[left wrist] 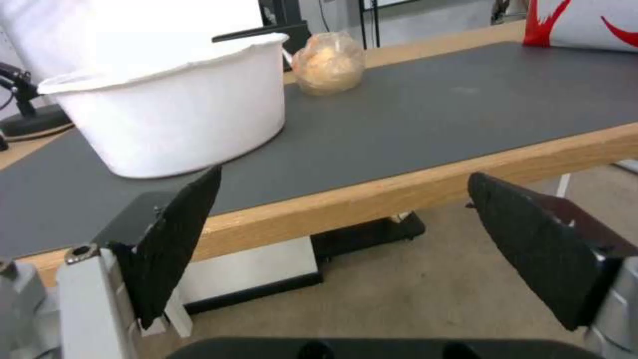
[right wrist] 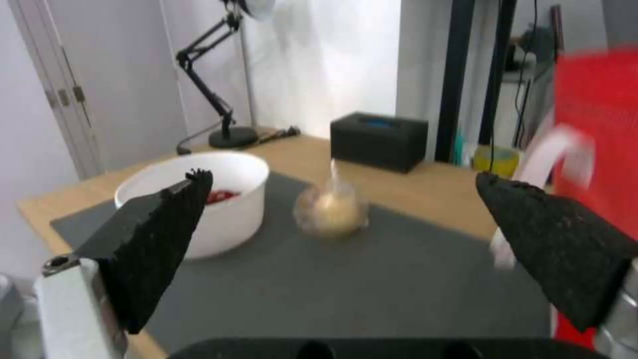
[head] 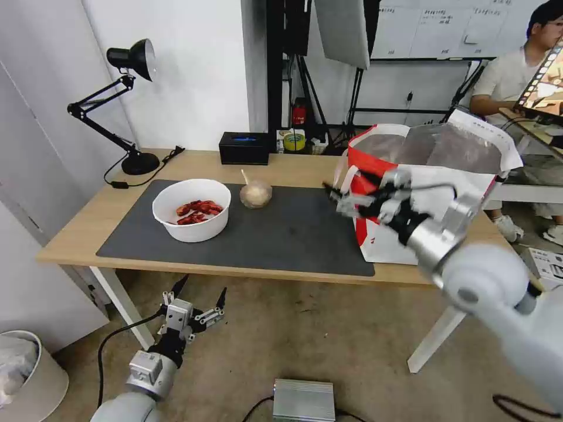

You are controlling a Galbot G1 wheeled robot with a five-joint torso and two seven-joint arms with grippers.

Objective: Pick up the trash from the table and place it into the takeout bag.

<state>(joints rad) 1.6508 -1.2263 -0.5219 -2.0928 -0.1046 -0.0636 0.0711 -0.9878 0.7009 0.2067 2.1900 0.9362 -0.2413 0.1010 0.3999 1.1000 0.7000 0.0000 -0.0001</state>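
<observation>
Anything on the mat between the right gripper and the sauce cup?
No. In the right wrist view, bare grey mat is all that lies between the open right gripper and the sauce cup; the bowl sits off to one side.

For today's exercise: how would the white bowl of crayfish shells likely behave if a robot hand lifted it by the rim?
The white bowl looks thin-walled, so its rim may flex when pinched. It holds few shells, so it is probably light. Being wide and open-topped, it could spill if tilted.
</observation>
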